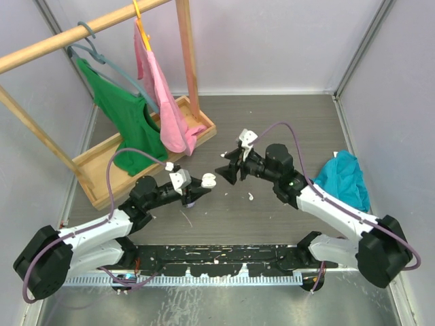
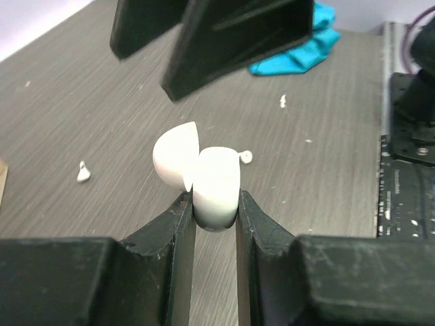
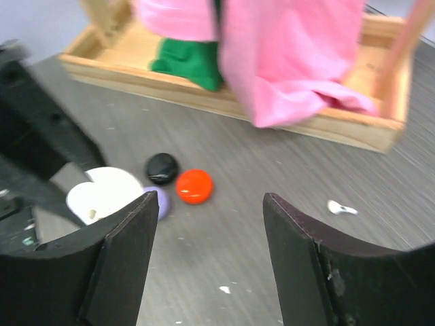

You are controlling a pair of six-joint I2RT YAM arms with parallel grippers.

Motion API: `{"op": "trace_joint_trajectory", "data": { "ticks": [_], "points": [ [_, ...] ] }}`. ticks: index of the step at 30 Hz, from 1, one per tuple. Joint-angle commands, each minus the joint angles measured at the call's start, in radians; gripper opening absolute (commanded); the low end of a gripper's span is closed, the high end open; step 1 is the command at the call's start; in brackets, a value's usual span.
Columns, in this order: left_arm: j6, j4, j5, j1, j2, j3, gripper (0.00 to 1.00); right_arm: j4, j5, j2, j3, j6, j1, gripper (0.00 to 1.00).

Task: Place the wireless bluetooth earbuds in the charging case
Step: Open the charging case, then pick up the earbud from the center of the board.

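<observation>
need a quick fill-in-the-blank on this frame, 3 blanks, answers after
1. The left tool is shut on a ___ charging case with its lid open.
2. The right tool has its jaws ___, holding nothing.
3. The garment hanging beside the green top on the wooden rack is ___.
Missing words: white; open; pink.

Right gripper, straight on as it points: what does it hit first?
Probably the red case on the table, framed by the open right gripper. The white case in the left gripper sits off-line; depth unclear.
</observation>
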State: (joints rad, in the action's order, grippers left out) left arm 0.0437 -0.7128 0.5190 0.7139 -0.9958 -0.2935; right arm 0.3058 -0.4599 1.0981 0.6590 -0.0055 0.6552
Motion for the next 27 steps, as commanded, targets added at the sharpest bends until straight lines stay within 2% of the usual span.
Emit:
{"op": "trace_joint_trajectory", "data": {
  "ticks": [1,5,10,16,21,27],
  "points": [
    [0.014,0.034,-0.190,0.006,-0.031,-0.052,0.00,-0.018,0.125,0.097,0.099,-0.014,-0.066,0.68],
    [0.010,0.034,-0.244,0.002,-0.051,-0.052,0.00,-0.036,0.146,0.234,0.162,-0.055,-0.119,0.69],
    [0.004,0.039,-0.298,-0.007,-0.041,-0.045,0.00,-0.095,0.083,0.432,0.294,-0.104,-0.178,0.68],
    [0.003,0.014,-0.289,-0.017,-0.023,-0.027,0.00,-0.177,0.085,0.628,0.443,-0.206,-0.181,0.68],
    [0.005,0.013,-0.282,-0.020,-0.024,-0.028,0.00,-0.281,0.064,0.783,0.597,-0.232,-0.180,0.63],
    [0.006,0.019,-0.272,-0.021,-0.024,-0.031,0.00,-0.356,0.054,0.893,0.687,-0.254,-0.181,0.59]
  ]
}}
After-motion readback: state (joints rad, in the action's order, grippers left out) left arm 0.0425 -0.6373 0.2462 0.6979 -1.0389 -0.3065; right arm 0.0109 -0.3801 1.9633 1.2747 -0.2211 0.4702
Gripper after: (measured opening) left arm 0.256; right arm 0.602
